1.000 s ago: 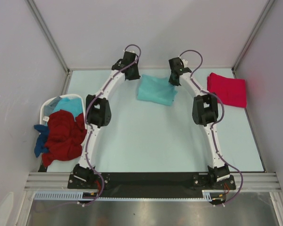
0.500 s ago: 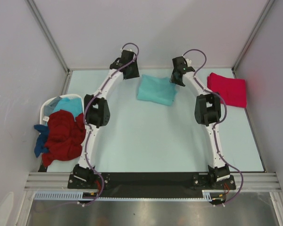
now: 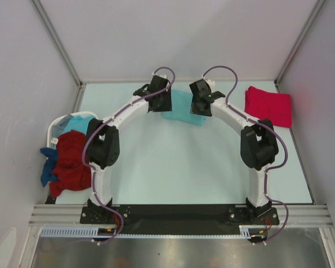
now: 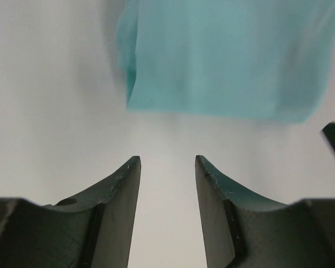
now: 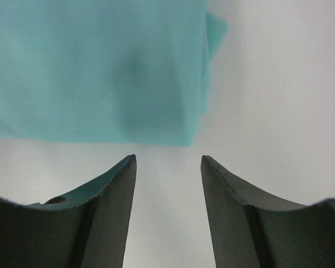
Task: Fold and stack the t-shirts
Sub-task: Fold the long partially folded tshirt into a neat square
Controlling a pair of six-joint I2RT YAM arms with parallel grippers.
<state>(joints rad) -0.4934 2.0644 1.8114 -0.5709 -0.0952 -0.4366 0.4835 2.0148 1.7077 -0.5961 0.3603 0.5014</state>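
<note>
While the table [image 3: 173, 162] carries everything, its biggest load is the heap at the left edge: a white laundry basket [image 3: 55, 126] with a light blue shirt [image 3: 81, 125] in it, and a dark red shirt [image 3: 72, 162] and a blue shirt [image 3: 46, 173] spilling over its side. Near the far edge, at the middle, lies the folded light teal t-shirt [image 3: 180, 109], its long axis running left to right. A folded pinkish-red t-shirt [image 3: 268, 106] sits well apart from it at the far right.

Both arms reach to the teal shirt, 1 at each end, about equally near. The left gripper [image 4: 167, 162] has its jaws parted at a moderate gap with nothing between them; the shirt's near edge lies just ahead and mostly to its right, the left corner roughly in line with the left finger. The right gripper [image 5: 168, 159] is likewise parted and empty, with the shirt ahead and to its left, the right corner just beyond the gap.

I judge the next move to be a 2-handed pinch of those near corners, likely to carry the shirt toward the red one.
</note>
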